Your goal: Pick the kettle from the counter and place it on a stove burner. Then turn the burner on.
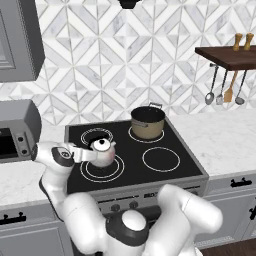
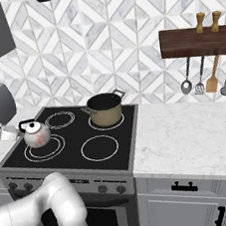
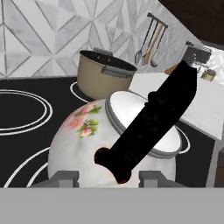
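The kettle sits at the front-left of the cooktop, over the widest double-ring stove burner. Whether it rests on the glass or hangs just above cannot be told. The tool reaches in from the left at kettle height. In the hand view its two finger tips flank the base of the black handle, which arches up across the lid. The jaws stand wide apart, with clear gaps on both sides of the handle base, so they do not grip it. The kettle's body is tilted, not upright.

The tan pot occupies the rear burner, well apart from the kettle, so there is no clash. The table to the right is bare marble.

Judged stage: placement nearly done or just done; backing the open jaws away comes next, then the front-panel knobs for that burner. Risk: picking the wrong knob.
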